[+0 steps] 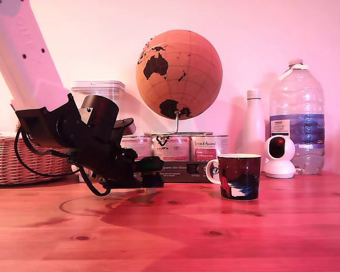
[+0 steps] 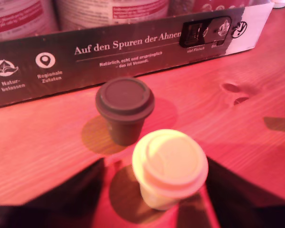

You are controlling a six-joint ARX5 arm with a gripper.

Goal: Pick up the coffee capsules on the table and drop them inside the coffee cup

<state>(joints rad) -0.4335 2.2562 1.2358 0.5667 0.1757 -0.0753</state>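
1. The end effector (image 1: 153, 173) sits low over the wooden tabletop (image 1: 215, 238), reaching from the exterior view's left toward the middle. In the wrist view its two dark fingers (image 2: 61, 199) stand well apart, one on each side of the cream-white capsule (image 2: 170, 167).
2. The jaws are open and clamped on nothing. The pale pod sits in the gap between them; whether either finger touches it cannot be told.
3. The cream-white capsule stands on the tabletop with its flat rim upward. The dark brown capsule (image 2: 125, 108) stands the same way just beyond it, between the pale pod and a long dark printed box (image 2: 109, 52). The two pods are near each other but apart.
4. In the exterior view only the pale pod's lower part can be made out; the end effector hides the rest.
5. The coffee cup (image 1: 238, 176), dark with a red, blue and white picture and a white handle, stands upright on the tabletop to the exterior view's right of the end effector, well apart from it. Its inside is not visible.
6. Along the back edge of the tabletop stand a wicker basket (image 1: 22, 161) at the exterior view's left, a clear lidded container (image 1: 99, 90), three tins (image 1: 173, 148) under a cork globe (image 1: 178, 73), a white bottle (image 1: 253, 130), a small white camera (image 1: 279, 156) and a large water bottle (image 1: 297, 113). What the basket and tins hold cannot be seen.
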